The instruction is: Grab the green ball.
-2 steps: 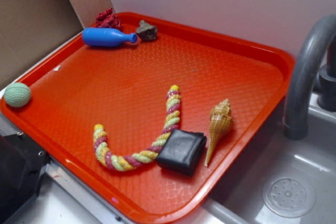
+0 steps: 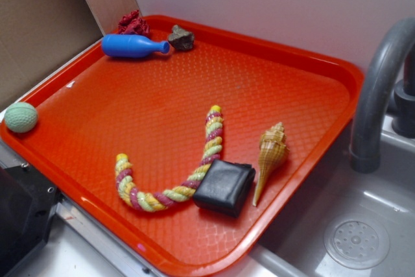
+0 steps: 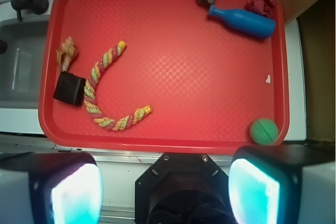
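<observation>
the ball (image 2: 21, 117) sits in a corner of the tray (image 2: 337, 69), against the rim. the claw (image 3: 165, 184) is open, high above, holding nothing. the ball looks light and will roll easily; best to grip across its middle.

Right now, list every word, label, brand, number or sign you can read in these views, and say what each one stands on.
None: no readable text in either view.
Blue bottle: plain, no label showing.
Black block: no lettering visible.
Green ball: only a dimpled surface, no print.
Red tray: only a diamond texture; the small white speck on it carries nothing legible.
</observation>
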